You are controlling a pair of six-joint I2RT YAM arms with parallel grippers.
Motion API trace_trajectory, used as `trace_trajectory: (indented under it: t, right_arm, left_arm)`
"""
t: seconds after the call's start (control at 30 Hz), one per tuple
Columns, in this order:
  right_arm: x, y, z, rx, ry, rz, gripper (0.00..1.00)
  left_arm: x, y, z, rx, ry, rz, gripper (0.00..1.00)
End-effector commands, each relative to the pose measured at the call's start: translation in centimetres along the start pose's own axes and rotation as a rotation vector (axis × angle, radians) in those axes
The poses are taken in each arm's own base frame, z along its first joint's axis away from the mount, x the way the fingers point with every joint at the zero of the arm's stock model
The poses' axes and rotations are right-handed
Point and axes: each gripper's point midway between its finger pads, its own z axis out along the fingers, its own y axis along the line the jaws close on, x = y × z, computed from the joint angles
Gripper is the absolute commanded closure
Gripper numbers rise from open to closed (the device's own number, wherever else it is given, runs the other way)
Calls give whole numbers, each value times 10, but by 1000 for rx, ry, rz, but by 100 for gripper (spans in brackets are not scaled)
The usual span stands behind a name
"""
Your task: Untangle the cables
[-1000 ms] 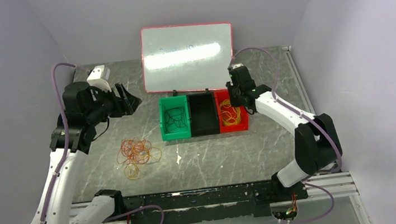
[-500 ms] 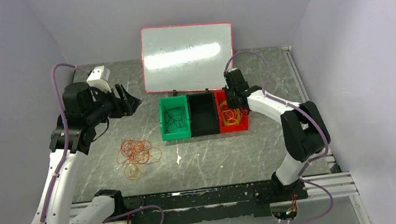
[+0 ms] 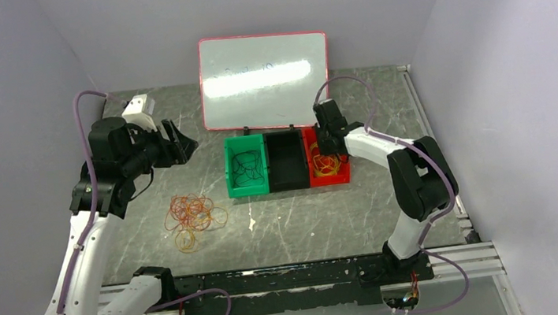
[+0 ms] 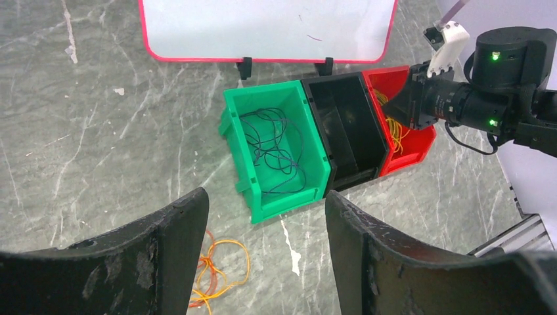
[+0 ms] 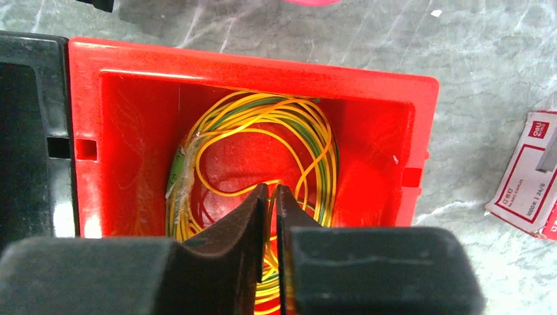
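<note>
A tangle of orange-red and yellow cables [image 3: 191, 215] lies on the table at the left; part of it shows in the left wrist view [image 4: 220, 266]. My left gripper [image 3: 183, 146] is open and empty, raised behind that tangle [image 4: 264, 203]. Thin dark cables [image 4: 276, 147] lie in the green bin [image 3: 248, 178]. Yellow cables [image 5: 263, 128] fill the red bin [image 3: 341, 172]. My right gripper [image 3: 324, 146] hangs over the red bin [image 5: 249, 69], its jaws nearly closed [image 5: 271, 189], with a yellow strand pinched between the tips.
The black bin [image 3: 286, 160] sits between the green and red bins. A whiteboard [image 3: 265, 80] stands just behind the bins. A small white and red carton [image 5: 529, 174] lies on the table right of the red bin.
My right arm has swung left and its gripper has moved down over the red bin. The left arm has barely moved.
</note>
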Motion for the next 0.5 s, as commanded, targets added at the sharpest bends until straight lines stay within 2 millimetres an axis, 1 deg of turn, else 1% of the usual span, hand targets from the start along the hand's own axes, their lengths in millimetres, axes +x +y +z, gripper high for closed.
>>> trace_trajectory:
  t: [0.0, 0.07, 0.1, 0.2, 0.33, 0.47]
  right_arm:
    - [-19, -4, -12, 8, -55, 4, 82]
    - [-21, -5, -17, 12, -57, 3, 74]
    - [-21, -6, -19, 15, -56, 1, 72]
    - [-31, -5, -30, 5, -77, 7, 68]
    - [-43, -3, -48, -14, -104, 15, 62]
    - [-49, -3, -63, -30, -120, 18, 56]
  left_arm:
    - [0, 1, -4, -10, -7, 17, 30]
    - [0, 0, -4, -10, -4, 17, 30]
    - [-1, 1, -4, -13, -6, 21, 30]
    - [-3, 3, -8, -34, -15, 28, 30]
    - [-1, 5, -8, -39, -8, 30, 30]
    - [2, 4, -5, -26, -2, 23, 30]
